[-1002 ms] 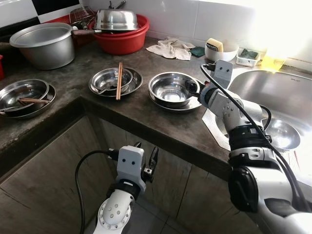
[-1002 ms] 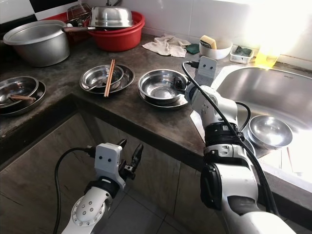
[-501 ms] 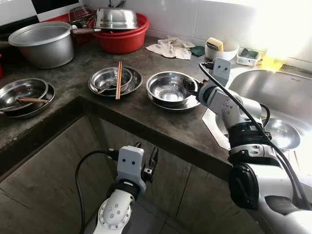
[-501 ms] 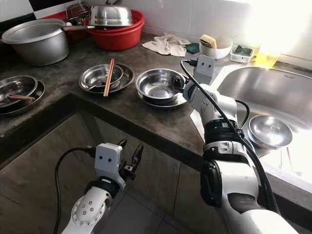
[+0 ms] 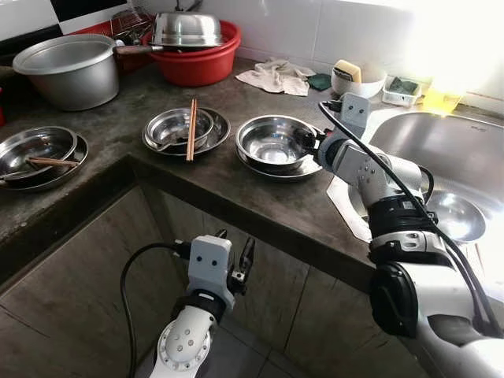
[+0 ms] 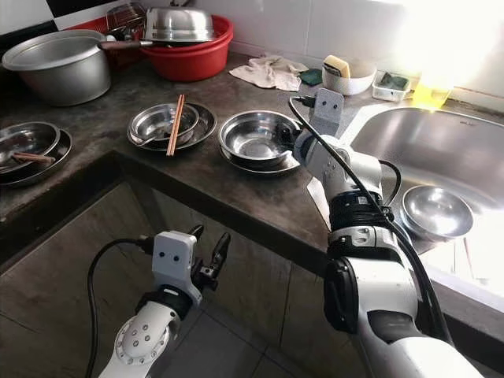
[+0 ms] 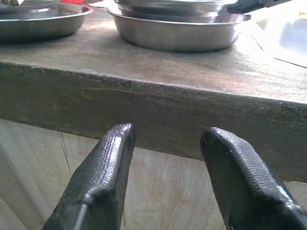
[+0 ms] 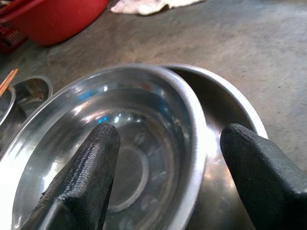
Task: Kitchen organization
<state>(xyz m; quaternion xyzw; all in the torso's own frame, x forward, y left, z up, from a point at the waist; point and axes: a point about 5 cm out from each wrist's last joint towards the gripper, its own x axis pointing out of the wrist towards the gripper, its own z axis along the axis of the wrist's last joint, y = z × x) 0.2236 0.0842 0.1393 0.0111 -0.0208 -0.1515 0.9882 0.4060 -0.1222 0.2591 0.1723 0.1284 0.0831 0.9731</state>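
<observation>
You have a shiny steel bowl [image 5: 275, 143] sitting upright inside a shallow steel plate [image 5: 309, 168] on the dark bench [image 5: 228, 185], close to the sink. The bowl sits off-centre in the plate, leaving the plate's sink-side rim exposed.

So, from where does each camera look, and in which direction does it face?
Left eye, right eye: on the head, looking down at the counter and sink; both arms show.
Left wrist: in front of the counter edge, facing it between the open left gripper fingers.
Right wrist: over the steel bowl, right gripper fingers astride its rim.
Shared: the bowl and the plate under it.
</observation>
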